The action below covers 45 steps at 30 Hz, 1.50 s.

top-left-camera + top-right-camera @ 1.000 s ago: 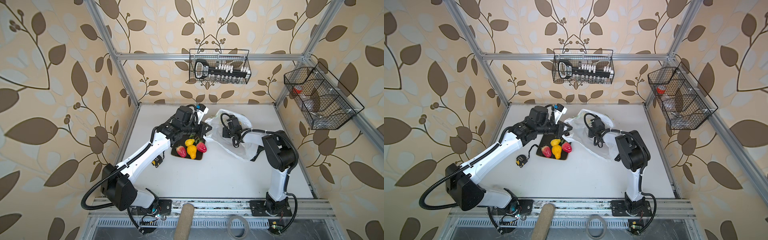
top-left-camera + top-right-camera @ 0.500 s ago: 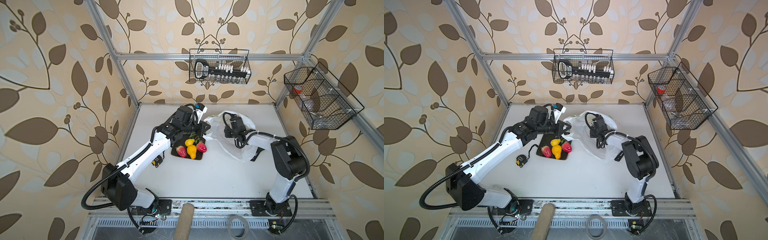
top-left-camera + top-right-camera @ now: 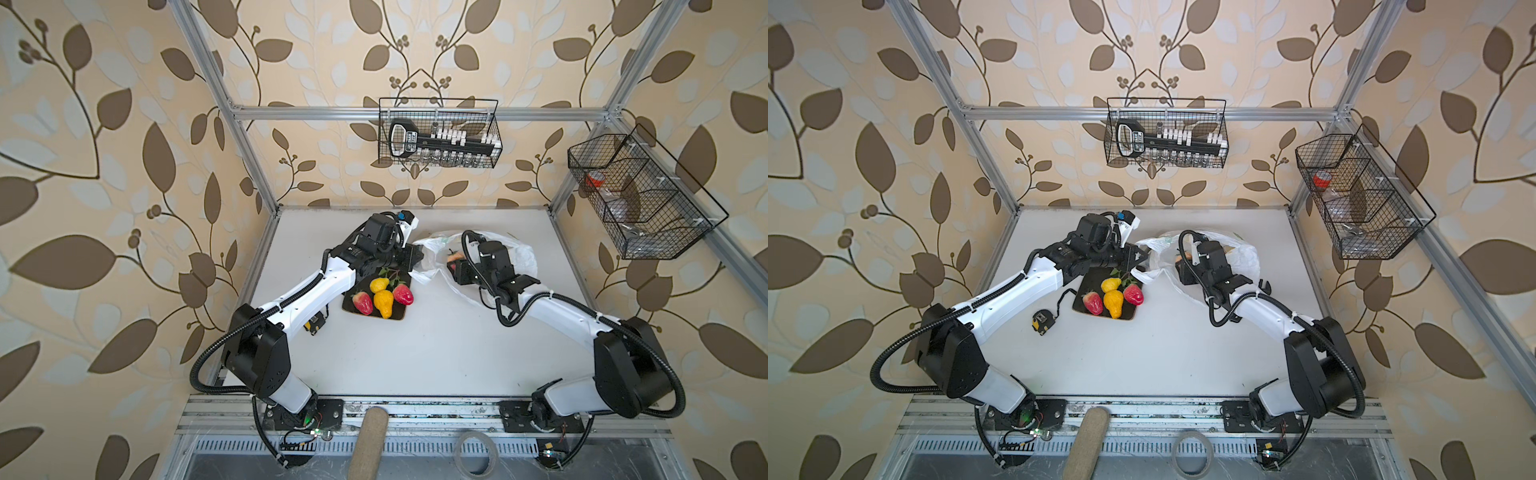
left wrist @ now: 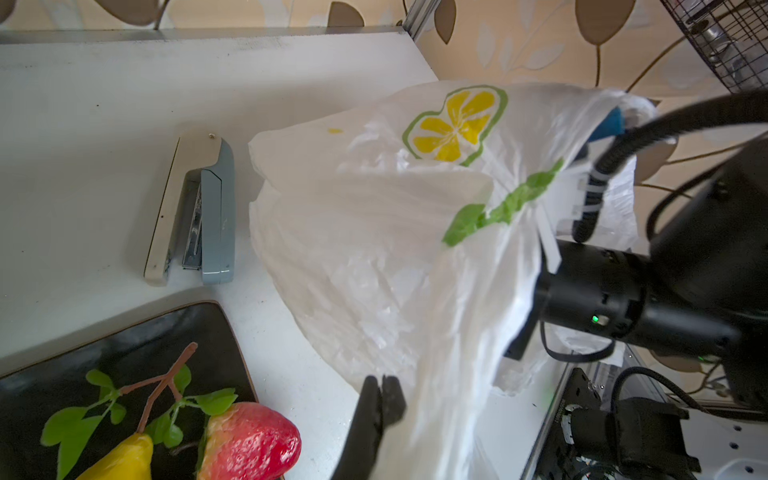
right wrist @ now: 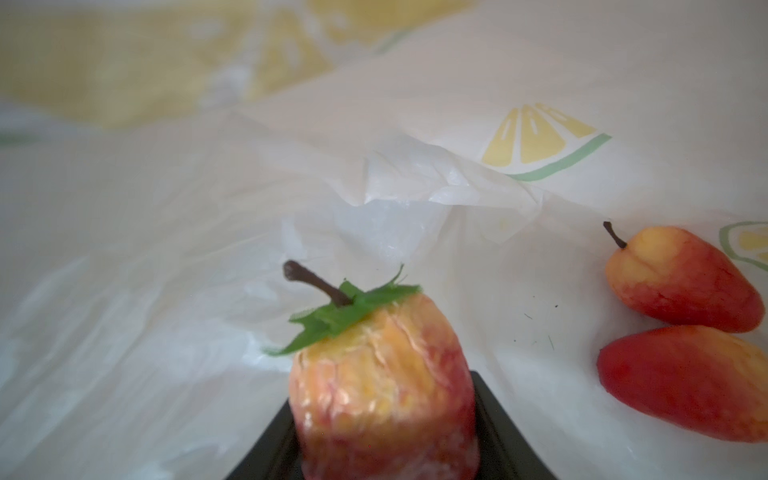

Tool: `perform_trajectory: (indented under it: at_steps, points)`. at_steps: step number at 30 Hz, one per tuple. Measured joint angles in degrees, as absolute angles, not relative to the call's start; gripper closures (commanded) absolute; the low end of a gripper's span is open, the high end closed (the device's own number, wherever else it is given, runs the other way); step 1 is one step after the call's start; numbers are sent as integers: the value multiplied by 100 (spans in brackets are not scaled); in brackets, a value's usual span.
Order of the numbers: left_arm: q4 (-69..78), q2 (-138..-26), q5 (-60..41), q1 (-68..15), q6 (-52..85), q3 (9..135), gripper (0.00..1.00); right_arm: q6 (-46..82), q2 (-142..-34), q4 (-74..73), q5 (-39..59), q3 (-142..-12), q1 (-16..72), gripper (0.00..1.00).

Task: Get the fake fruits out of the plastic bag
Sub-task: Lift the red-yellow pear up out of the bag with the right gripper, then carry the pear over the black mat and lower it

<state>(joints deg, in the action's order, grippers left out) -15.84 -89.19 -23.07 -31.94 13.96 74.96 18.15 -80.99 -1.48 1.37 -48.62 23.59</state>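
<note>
Left pincer [image 4: 380, 392] fully closed, apparently pinching rim of thin crinkly lemon-print white plastic bag [image 4: 374, 249]. Right pincer [image 5: 384, 419], inside bag, half-closed around glossy reddish apple-like fake fruit [image 5: 380, 374]. Judged light, stiff, slippery; grip midbody.

thin crinkly translucent plastic bag [image 4: 374, 249], glossy fake fruits [image 5: 382, 395], glossy dark plate [image 4: 208, 340], matt white table [image 4: 104, 104]

The right arm [image 3: 561, 311] swings its elbow [image 3: 623, 365] out toward 4 o'clock and sinks lower over the surface [image 3: 436, 353]. Inside the plastic bag [image 3: 521, 253], the right tool [image 3: 457, 270] slides slightly toward 3 o'clock, jaws narrowing around the apple-like fruit [image 5: 382, 395].
</note>
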Motion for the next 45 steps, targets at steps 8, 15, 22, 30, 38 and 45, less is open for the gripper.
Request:
perform_trajectory:
  at_steps: [8, 15, 22, 30, 38, 45]
  points:
    - [-1400, -9198, -2305, -3194, 1503, 7526, 100, 1785, -7024, -106, 161, -4412, 2394, 57]
    - [-1380, -9286, -2193, -3194, 1511, 7526, 100, 1656, -6431, 176, -242, -4259, 2399, 58]
    - [-1400, -9286, -2088, -3194, 1509, 7526, 100, 1490, -5828, 163, -27, -4064, 2416, 57]
    - [-1439, -9371, -2102, -3194, 1509, 7546, 100, 698, -5417, -126, 1013, -4007, 3242, 57]
    - [-1525, -9408, -2314, -3194, 1511, 7557, 55, 75, -5701, -128, 1225, -4007, 4233, 57]
    - [-1507, -8823, -2414, -3194, 1385, 7177, 23, -165, -6254, -261, 1245, -4012, 4810, 57]
